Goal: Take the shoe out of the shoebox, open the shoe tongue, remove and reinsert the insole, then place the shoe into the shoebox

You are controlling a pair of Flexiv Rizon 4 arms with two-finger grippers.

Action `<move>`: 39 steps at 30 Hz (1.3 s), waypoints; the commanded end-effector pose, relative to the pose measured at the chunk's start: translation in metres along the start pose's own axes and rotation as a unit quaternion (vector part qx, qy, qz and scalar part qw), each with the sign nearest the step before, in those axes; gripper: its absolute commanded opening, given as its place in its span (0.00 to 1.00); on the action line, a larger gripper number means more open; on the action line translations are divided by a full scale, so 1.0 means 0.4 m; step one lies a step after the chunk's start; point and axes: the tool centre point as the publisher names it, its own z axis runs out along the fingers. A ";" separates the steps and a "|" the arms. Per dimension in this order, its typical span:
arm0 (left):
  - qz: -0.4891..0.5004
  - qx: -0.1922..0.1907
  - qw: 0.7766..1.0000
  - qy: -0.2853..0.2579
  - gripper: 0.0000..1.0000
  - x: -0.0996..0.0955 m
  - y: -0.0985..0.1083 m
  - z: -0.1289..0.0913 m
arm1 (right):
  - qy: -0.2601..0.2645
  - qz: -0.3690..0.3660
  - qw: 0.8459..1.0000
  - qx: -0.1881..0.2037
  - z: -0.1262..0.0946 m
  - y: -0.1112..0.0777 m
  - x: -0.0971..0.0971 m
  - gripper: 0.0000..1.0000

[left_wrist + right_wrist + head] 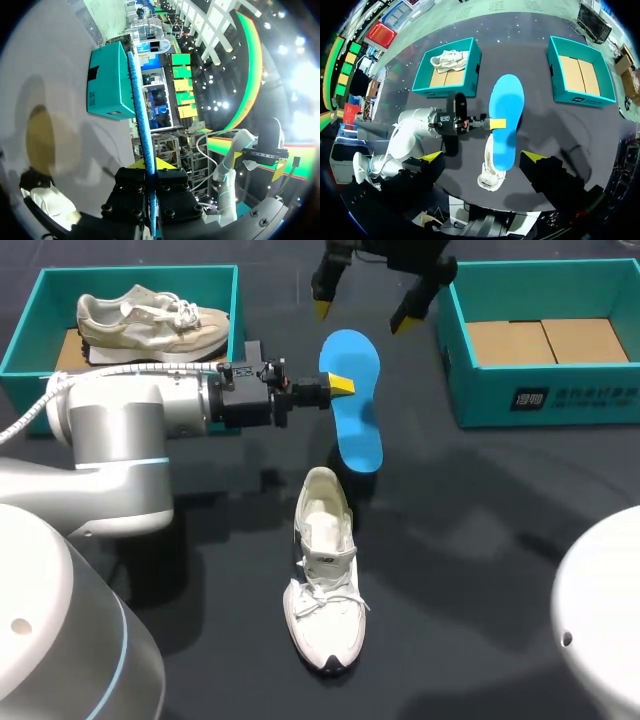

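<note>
Head view, left to right. Teal left shoebox point(140, 273) sits at 10 o'clock on the dark surface point(480, 540), with a beige shoe point(150, 320) lying inside it on its side. The left arm point(110, 430) comes in from 9 o'clock. The left gripper point(342, 386) is clamped on the edge of the blue insole point(358, 410), near its wide end. The insole is held up off the surface, wide end toward 12 o'clock, narrow end toward 6.

The white shoe point(322, 570) stands upright on the surface at 6 o'clock of centre, toe toward 6, heel opening toward 12. It is laced and in no gripper. The insole's narrow end is near its heel.

The right gripper point(361, 318) hangs at 12 o'clock with its fingers wide apart and nothing between them. Teal right shoebox point(540, 400) is at 2 o'clock, only its cardboard floor showing inside.

Left wrist view: the insole point(142, 120) is seen edge-on, pinched between the fingers of the left gripper point(151, 165) and running straight ahead of it.

Right wrist view: the insole point(506, 120) lies ahead of the spread right gripper point(484, 157) and covers the heel of the white shoe point(490, 177).
</note>
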 end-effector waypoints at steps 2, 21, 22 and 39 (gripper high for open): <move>0.000 0.001 1.000 0.000 0.00 -0.002 0.001 0.003 | -0.183 0.008 0.983 0.009 0.010 0.012 0.020 1.00; 0.000 0.001 1.000 0.000 0.00 -0.002 0.001 0.003 | -0.126 0.036 0.991 -0.005 0.032 -0.003 -0.012 1.00; 0.000 0.001 1.000 0.000 0.00 -0.002 0.001 0.003 | -0.114 0.037 0.993 -0.006 0.032 -0.003 -0.019 1.00; 0.000 0.001 1.000 0.000 0.00 -0.002 0.001 0.003 | 0.122 0.067 0.990 -0.019 0.038 0.001 -0.136 1.00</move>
